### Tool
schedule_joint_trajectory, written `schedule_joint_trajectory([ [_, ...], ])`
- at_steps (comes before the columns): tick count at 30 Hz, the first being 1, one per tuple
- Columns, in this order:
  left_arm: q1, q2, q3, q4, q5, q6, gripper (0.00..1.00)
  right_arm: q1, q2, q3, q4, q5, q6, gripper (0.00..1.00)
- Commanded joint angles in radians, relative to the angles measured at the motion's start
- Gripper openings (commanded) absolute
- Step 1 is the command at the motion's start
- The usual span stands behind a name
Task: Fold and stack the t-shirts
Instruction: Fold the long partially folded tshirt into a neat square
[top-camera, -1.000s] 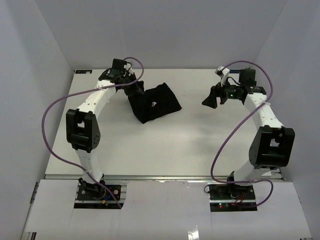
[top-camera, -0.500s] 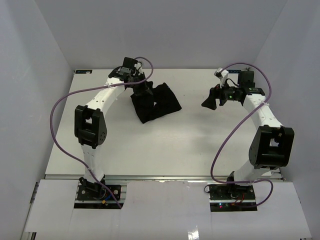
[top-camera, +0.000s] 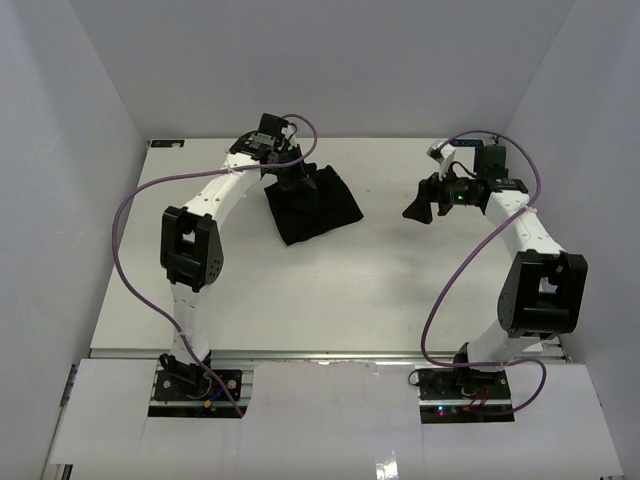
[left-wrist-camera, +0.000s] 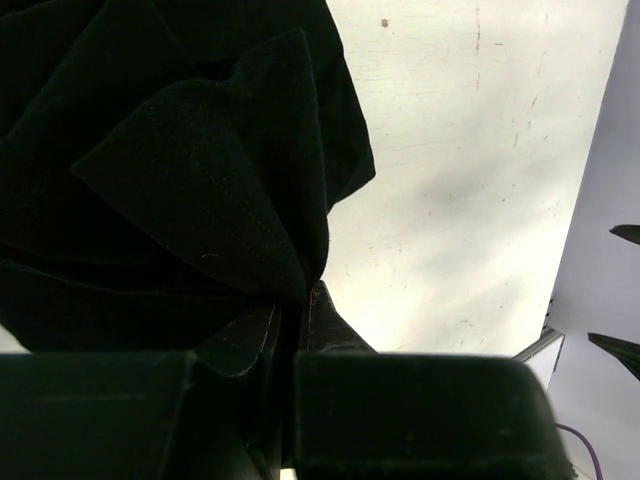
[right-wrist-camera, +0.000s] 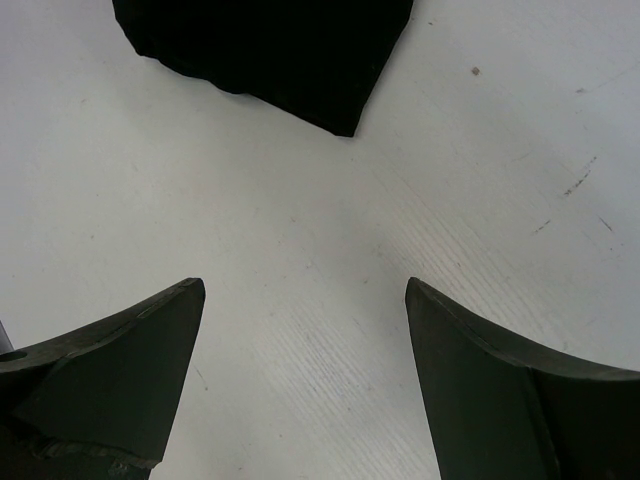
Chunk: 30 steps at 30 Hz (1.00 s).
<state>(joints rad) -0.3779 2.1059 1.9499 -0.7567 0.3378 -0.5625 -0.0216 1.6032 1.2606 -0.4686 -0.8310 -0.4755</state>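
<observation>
White table (top-camera: 300, 290), far edge of black t-shirt (top-camera: 318, 208) within left pincer (top-camera: 292, 180).

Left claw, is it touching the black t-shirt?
Touching. The left wrist view shows the left claw closed on a fold of the black t-shirt, with the cloth pinched inside it and no gap to see.

left gripper (left-wrist-camera: 291, 312): fingers pinched together on a fold of the black t-shirt (left-wrist-camera: 180, 170) | shirt bunched in creased layers on the table (left-wrist-camera: 470, 150) | bare white top beyond, reaching a tabletop edge
</observation>
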Motion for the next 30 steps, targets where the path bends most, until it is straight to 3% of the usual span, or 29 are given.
schedule_joint_trajectory([
  [1,-0.015,0.002,0.069,0.002,0.018,-0.017,0.08,-0.001,-0.015,-0.012,0.018,0.004,-0.005,0.88],
  [30,-0.055,0.204,0.211,0.003,-0.028,-0.122,0.08,-0.001,-0.048,-0.086,0.027,-0.006,-0.006,0.88],
])
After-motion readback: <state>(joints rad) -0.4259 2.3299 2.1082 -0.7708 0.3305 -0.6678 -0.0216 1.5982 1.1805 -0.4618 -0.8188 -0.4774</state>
